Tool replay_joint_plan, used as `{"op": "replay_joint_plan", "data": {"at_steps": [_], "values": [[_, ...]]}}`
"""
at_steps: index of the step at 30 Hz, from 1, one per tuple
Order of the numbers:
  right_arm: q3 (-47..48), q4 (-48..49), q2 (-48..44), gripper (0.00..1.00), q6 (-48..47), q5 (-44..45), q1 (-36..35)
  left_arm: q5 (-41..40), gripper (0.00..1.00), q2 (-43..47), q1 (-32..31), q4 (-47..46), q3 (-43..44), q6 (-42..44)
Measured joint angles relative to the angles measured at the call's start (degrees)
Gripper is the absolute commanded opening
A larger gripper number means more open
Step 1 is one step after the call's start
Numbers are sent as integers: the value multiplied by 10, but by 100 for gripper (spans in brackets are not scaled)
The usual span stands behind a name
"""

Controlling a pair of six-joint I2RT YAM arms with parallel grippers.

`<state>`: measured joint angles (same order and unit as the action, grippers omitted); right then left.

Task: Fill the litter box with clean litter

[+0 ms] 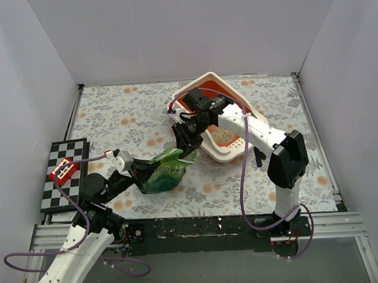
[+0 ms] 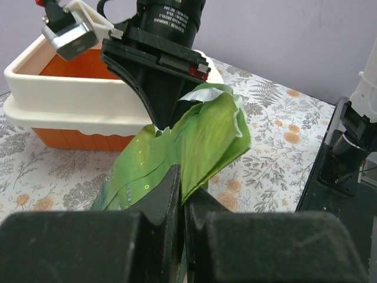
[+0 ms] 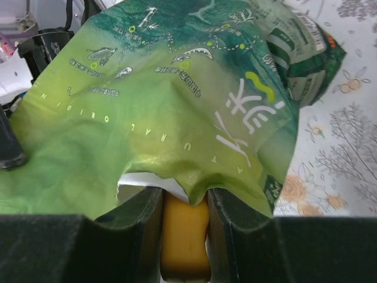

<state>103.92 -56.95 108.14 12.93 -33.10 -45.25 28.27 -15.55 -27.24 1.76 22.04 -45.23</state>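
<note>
The litter box (image 1: 206, 77), white outside and orange inside, sits tilted at the table's back centre. A small heap of pale clean litter (image 1: 224, 137) lies in its near end. The box also shows in the left wrist view (image 2: 70, 97). A crinkly green bag (image 1: 162, 175) lies in front of it. My left gripper (image 1: 139, 173) is shut on the bag's edge (image 2: 194, 141). My right gripper (image 1: 188, 144) is shut on the handle of a yellow-orange scoop (image 3: 184, 236) at the bag's mouth (image 3: 177, 106). The scoop's bowl is hidden inside the bag.
A black-and-white checkerboard (image 1: 54, 189) lies at the left edge with a red-and-white block (image 1: 64, 169) on it. White walls enclose the table on three sides. The right arm's base (image 2: 347, 153) stands to the right of the bag.
</note>
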Motion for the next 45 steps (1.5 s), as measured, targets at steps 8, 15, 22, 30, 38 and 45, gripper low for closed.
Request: {"op": "replay_joint_plan", "data": {"at_steps": [8, 15, 22, 30, 38, 45], "values": [[-192, 230, -27, 1, 74, -126, 6, -8, 0, 14, 0, 2, -10, 0], [-321, 431, -53, 1, 176, -188, 6, -2, 0, 14, 0, 7, -10, 0], [-380, 524, -91, 1, 239, -204, 9, 9, 0, 14, 0, 3, -10, 0], [-456, 622, -166, 1, 313, -243, 38, 17, 0, 9, 0, -6, -10, -1], [-518, 645, -256, 1, 341, -287, 99, 18, 0, 3, 0, -7, -10, 0], [-569, 639, -319, 1, 342, -323, 183, 22, 0, -4, 0, -10, -10, 0]]}}
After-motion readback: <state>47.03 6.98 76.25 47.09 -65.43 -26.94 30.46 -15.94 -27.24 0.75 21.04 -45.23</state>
